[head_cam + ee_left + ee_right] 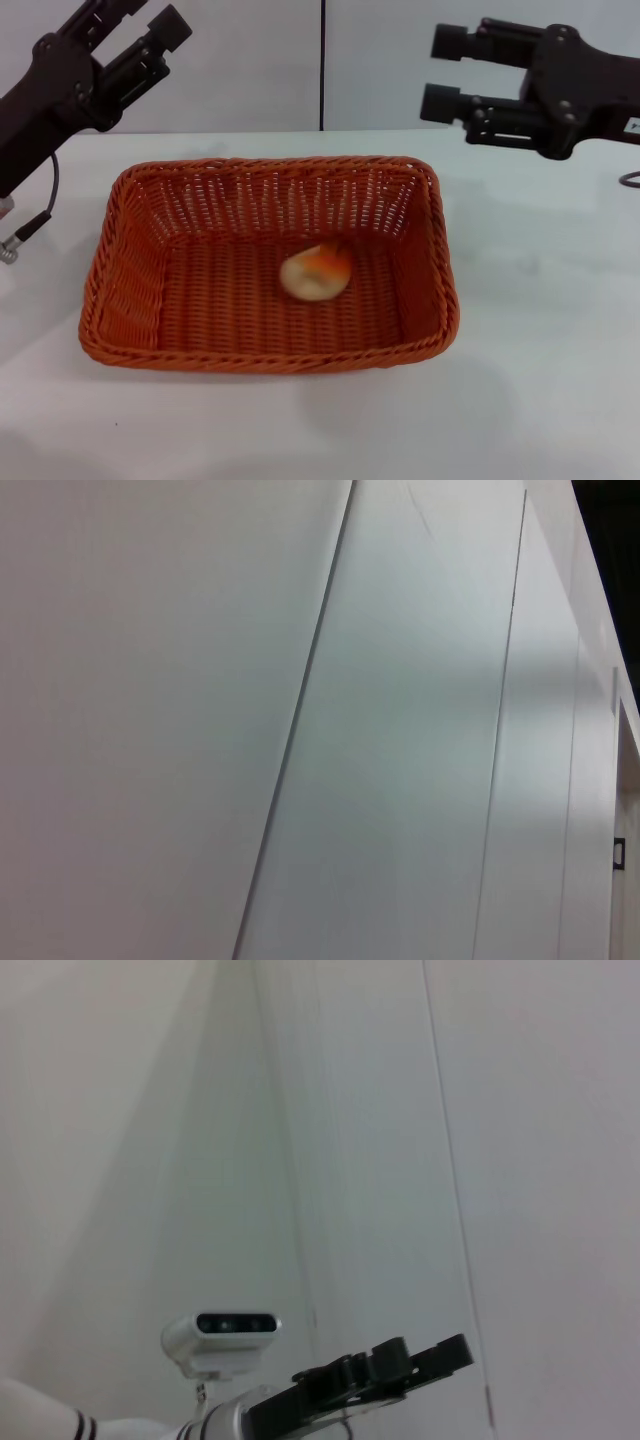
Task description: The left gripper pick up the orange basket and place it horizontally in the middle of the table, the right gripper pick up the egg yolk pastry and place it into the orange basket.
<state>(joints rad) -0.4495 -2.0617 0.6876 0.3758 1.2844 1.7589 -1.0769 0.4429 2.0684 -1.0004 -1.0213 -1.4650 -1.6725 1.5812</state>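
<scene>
- Right gripper (440, 72) raised at the far right of the table (540, 330), above and behind the orange basket's (130, 300) right far corner; two fingers spread apart, holding nothing.
- Left gripper (150, 25) raised at the far left, off the basket's left far corner; fingers parted, empty. It also shows low in the right wrist view (440, 1358).
- Orange basket sits flat near mid-table, long side across the head view, touched by neither gripper.
- Egg yolk pastry (316, 271) lies on the basket floor, slightly right of centre, clear of the walls.
- Cable with metal plug (22, 240) hangs at the left edge, apart from the basket.
- White left wrist camera unit (222, 1338) shows in the right wrist view.
- Panelled wall (400, 730) with dark seams fills the left wrist view.
- White label on the right arm is too small to read.
</scene>
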